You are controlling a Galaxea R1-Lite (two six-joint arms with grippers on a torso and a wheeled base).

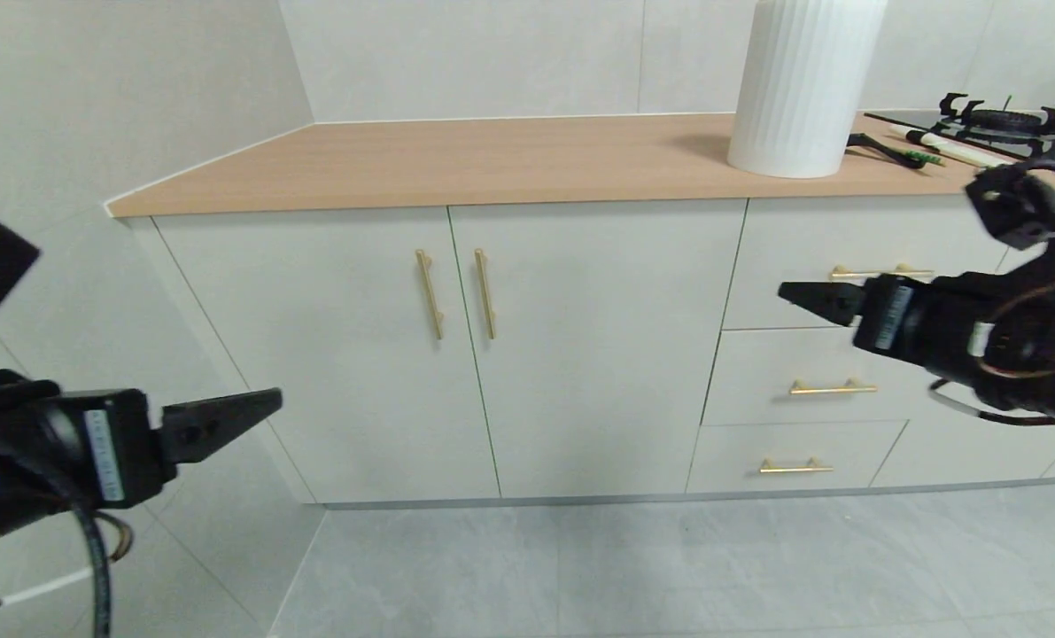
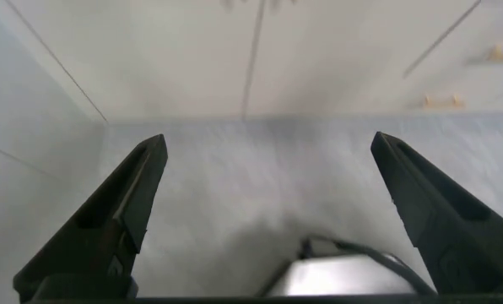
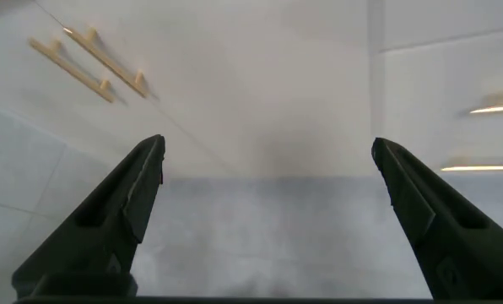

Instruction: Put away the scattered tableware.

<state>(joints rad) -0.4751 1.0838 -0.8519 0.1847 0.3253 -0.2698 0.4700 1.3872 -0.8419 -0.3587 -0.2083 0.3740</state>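
Observation:
Scattered tableware lies at the far right of the wooden countertop (image 1: 492,159): a black-handled utensil (image 1: 877,144) and a white one with a green end (image 1: 939,151), beside a tall white ribbed container (image 1: 797,84). My right gripper (image 1: 791,292) hangs in front of the drawers, below the counter and well short of the utensils. In its wrist view the right gripper (image 3: 268,152) is open and holds nothing. My left gripper (image 1: 266,400) is low at the left, before the left cabinet door. The left gripper (image 2: 268,152) is also open and empty, over the grey floor.
Two white cabinet doors with vertical gold handles (image 1: 430,292) fill the middle. To their right is a stack of drawers with gold handles (image 1: 833,387). A black gas burner (image 1: 1010,120) sits at the counter's far right. A tiled wall closes the left side.

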